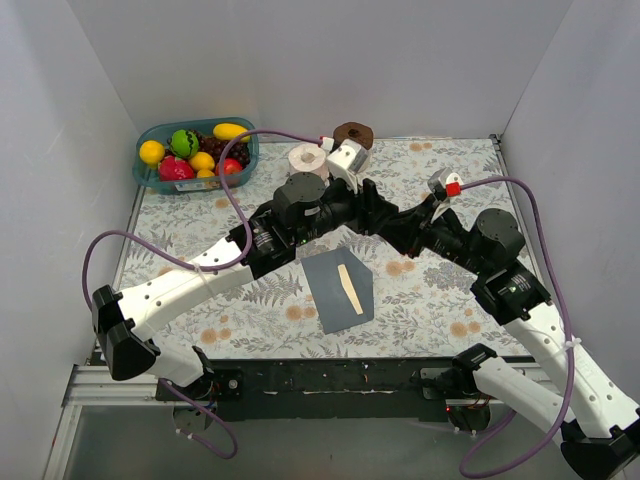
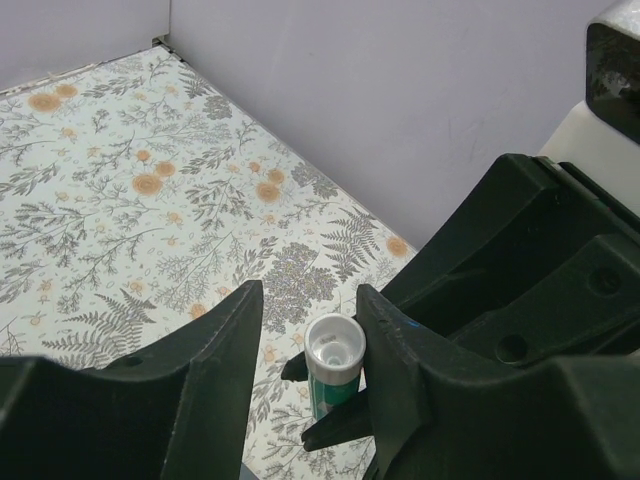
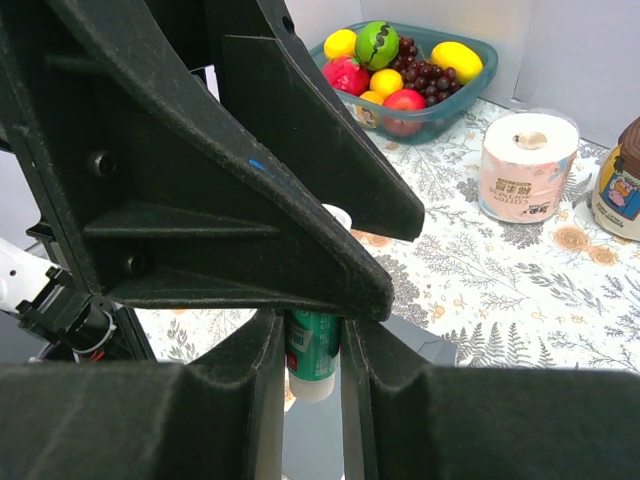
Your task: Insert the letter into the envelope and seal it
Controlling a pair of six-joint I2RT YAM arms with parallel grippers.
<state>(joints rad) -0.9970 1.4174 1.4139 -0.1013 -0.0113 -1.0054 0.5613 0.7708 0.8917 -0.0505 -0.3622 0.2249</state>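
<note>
Floral tabletop (image 1: 450,290), right arm (image 1: 520,295) angled inward, right tool (image 3: 311,335) pinching green tube (image 3: 312,362) (white-capped)

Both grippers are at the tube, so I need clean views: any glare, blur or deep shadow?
Top external: even light, no glare. Left wrist: sharp, the tube clear inside the left gripper. Right wrist: that gripper's black body blocks much and shades the tube; fruit tub crisp.

- The envelope (image 1: 330,297) is dark slate-grey paper. It lies flat on the table (image 1: 450,300), near the middle of the near edge and turned slightly askew. Its right side narrows to a blunt point.
- The letter (image 1: 347,284) shows only as a narrow cream-tan strip slanting across the envelope's grey face. The rest of it is hidden.
</note>
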